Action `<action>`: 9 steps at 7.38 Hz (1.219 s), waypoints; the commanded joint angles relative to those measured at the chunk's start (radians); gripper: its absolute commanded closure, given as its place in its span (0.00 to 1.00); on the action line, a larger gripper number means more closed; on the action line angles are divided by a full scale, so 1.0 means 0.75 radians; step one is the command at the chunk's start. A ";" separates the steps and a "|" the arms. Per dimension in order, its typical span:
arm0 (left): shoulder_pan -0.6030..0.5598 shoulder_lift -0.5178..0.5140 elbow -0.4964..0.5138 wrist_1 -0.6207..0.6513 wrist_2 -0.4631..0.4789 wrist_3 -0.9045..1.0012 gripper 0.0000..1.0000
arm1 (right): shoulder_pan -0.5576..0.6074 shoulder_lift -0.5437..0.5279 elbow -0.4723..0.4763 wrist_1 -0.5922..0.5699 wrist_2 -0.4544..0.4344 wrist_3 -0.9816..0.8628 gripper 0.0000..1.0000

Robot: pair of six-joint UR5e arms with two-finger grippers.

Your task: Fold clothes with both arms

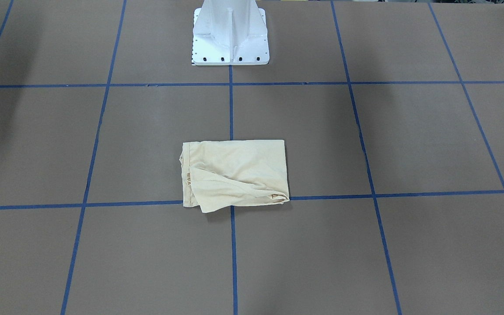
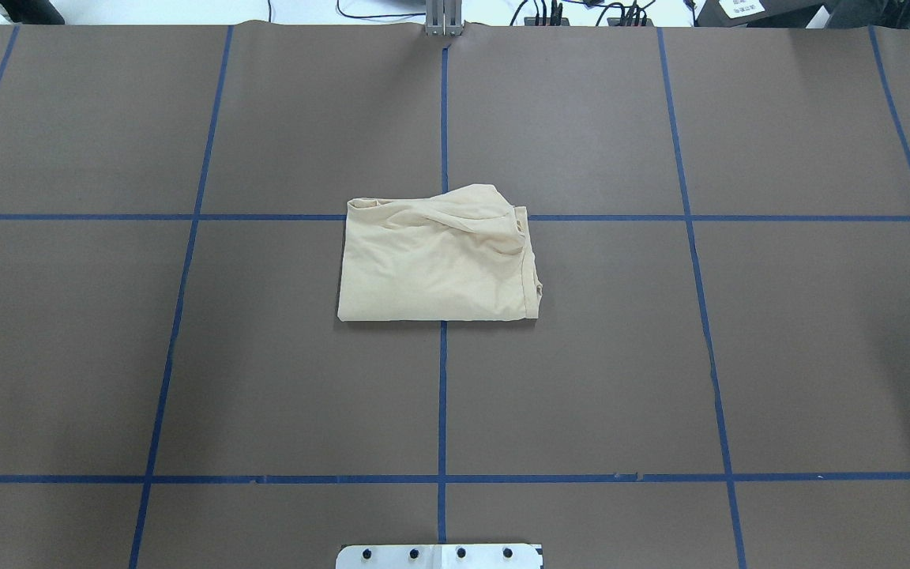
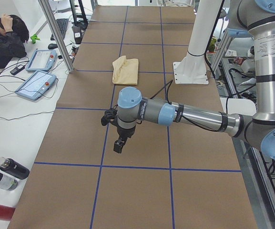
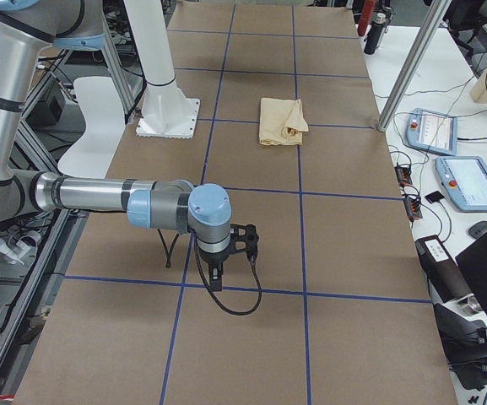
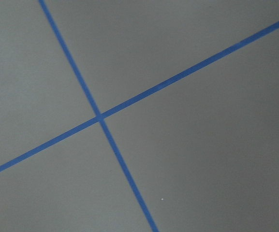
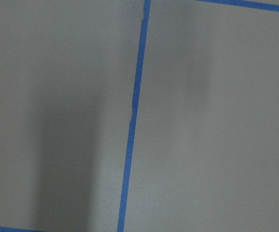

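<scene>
Hanging over the brown table (image 2: 581, 379) well out to either side of the white pedestal (image 1: 230, 39), the left arm (image 3: 194, 117) and right arm (image 4: 100, 196) point their black jaws downward, seemingly clear of the surface. Only the side cameras catch them, so I cannot tell whether the jaws are spread or pressed together. Straight out from the pedestal lies the cream-yellow shirt (image 2: 435, 265), folded into a rough rectangle.
</scene>
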 commanded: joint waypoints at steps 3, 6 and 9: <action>-0.040 0.056 0.093 0.076 -0.042 0.015 0.00 | 0.000 0.008 -0.006 0.119 0.008 0.118 0.00; -0.040 0.056 0.069 0.074 -0.040 -0.022 0.00 | 0.000 0.008 -0.006 0.131 0.014 0.116 0.00; -0.038 0.058 0.085 0.076 -0.038 -0.020 0.00 | 0.000 0.008 -0.006 0.131 0.014 0.118 0.00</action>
